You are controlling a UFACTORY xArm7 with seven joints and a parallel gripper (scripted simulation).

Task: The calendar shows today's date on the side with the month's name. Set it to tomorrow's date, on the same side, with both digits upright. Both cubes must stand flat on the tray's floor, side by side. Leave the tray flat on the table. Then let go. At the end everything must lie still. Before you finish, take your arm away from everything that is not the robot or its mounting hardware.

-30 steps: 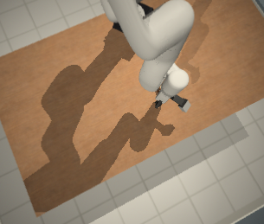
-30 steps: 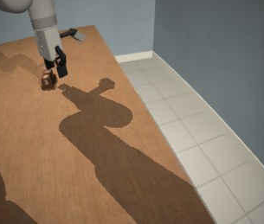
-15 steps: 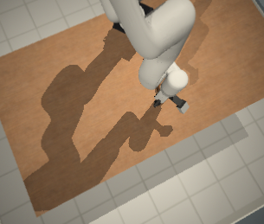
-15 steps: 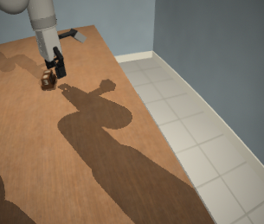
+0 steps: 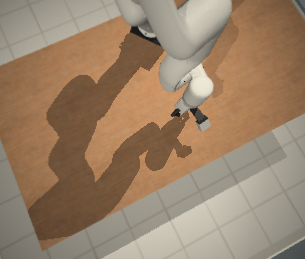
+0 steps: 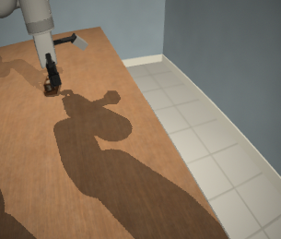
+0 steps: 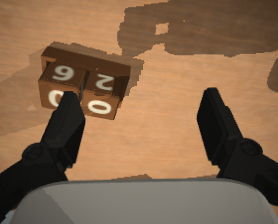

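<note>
The calendar's brown tray (image 7: pixel 92 61) is at the upper left of the wrist view, with its long wall behind two cubes side by side. The left cube (image 7: pixel 63 75) shows a 6 or 9 on one face and a partly hidden 0 on another. The right cube (image 7: pixel 104 82) shows a 2-like digit and a 0. My gripper (image 7: pixel 140 104) (image 6: pixel 54 81) is open and empty. Its left finger overlaps the left cube's lower face in the wrist view. The exterior view shows the calendar (image 6: pixel 51 92) small, just below the fingers. In the top view the arm mostly hides it.
The wooden table (image 5: pixel 239 96) (image 6: pixel 27 144) carries large dark shadows of the arm. A grey block on a black bracket (image 5: pixel 203 124) (image 6: pixel 79 42) sticks out beside the gripper. The table's long edge lies beyond the gripper, with tiled floor (image 6: pixel 220 167) past it.
</note>
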